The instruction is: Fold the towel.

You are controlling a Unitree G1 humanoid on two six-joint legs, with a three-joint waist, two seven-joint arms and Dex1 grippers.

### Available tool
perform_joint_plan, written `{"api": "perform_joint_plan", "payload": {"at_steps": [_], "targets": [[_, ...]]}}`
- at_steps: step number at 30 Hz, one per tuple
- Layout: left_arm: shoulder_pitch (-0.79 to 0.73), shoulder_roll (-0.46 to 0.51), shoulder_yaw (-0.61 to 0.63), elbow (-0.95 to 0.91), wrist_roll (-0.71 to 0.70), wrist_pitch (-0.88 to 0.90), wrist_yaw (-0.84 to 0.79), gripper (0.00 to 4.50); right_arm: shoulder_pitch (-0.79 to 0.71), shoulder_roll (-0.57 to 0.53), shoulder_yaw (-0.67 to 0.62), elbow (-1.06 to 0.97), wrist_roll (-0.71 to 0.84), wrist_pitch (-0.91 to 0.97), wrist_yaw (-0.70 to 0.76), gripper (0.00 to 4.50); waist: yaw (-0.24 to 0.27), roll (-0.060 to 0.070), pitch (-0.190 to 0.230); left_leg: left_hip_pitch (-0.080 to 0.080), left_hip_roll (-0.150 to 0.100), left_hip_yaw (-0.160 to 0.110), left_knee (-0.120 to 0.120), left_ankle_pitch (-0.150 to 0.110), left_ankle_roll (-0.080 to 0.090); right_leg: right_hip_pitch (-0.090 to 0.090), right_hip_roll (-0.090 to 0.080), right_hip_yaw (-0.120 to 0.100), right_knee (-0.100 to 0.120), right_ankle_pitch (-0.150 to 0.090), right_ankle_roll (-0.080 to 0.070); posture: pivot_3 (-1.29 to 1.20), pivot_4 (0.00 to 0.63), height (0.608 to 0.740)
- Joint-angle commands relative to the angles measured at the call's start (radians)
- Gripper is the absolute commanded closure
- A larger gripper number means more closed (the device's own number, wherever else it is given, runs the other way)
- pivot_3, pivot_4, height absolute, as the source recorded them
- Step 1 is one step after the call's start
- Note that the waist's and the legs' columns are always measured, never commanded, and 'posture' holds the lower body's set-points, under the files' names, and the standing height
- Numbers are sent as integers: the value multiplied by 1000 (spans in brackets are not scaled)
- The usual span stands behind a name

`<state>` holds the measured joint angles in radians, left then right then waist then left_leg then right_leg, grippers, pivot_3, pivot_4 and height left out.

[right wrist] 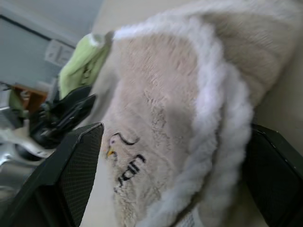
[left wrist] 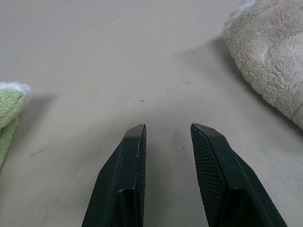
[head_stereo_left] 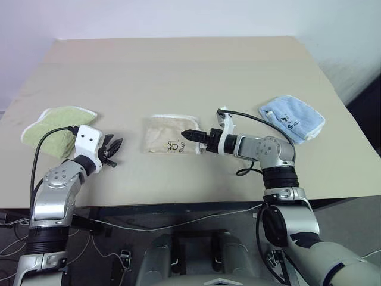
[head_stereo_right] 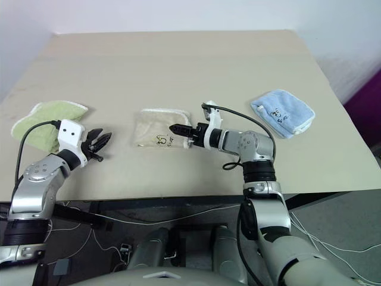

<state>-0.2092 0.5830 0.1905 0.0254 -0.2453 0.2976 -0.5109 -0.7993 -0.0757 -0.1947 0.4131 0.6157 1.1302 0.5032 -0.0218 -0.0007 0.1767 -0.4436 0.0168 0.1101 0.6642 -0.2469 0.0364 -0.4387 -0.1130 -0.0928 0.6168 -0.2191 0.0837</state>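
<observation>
The towel [head_stereo_left: 172, 134] lies folded on the counter [head_stereo_left: 178, 71], about in the middle between the left and right edges and nearer to the front edge than to the back one. It is beige with a white corded edge, and a small dark emblem shows on its top near the front side.

The right pincer [head_stereo_left: 191, 135] reaches in from the right side and points to the left, low over the counter. Its tip is at the right edge of the towel. In the right wrist view its two fingers [right wrist: 71, 170] stand wide apart, one on each side of the white edge of the towel [right wrist: 189, 118], and they are not pressed on the cloth.

The left pincer [head_stereo_left: 115, 145] is near the front edge, on the left part of the counter, well apart from the towel. Its fingers [left wrist: 125, 175] are narrowly parted with only bare counter between them, and it holds nothing.

A green towel [head_stereo_left: 56, 128] lies near the left edge, just beside the left arm. A blue towel [head_stereo_left: 292, 118] lies near the right edge.
</observation>
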Motion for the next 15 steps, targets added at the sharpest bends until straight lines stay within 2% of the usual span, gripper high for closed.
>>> {"api": "perform_joint_plan", "payload": {"at_steps": [1,5,15], "targets": [[-18,-4,8,-26,4,-17,4,2963,-31,44,-47,-13,52,36,-39,38,1,0,0,0,0,0,0,0,0,0,0,0,0,0,0,0,150,740],[-15,-12,4,-32,5,-18,5,2963,-39,57,-87,-2,65,39,-75,914,1,0,0,0,0,0,0,0,0,0,0,0,0,0,0,0,150,740],[-14,-30,1,-61,-7,-13,-5,2963,-39,79,-203,-29,137,60,-159,4337,3,0,0,0,-1,0,0,0,0,0,0,0,0,0,0,0,150,740]]}}
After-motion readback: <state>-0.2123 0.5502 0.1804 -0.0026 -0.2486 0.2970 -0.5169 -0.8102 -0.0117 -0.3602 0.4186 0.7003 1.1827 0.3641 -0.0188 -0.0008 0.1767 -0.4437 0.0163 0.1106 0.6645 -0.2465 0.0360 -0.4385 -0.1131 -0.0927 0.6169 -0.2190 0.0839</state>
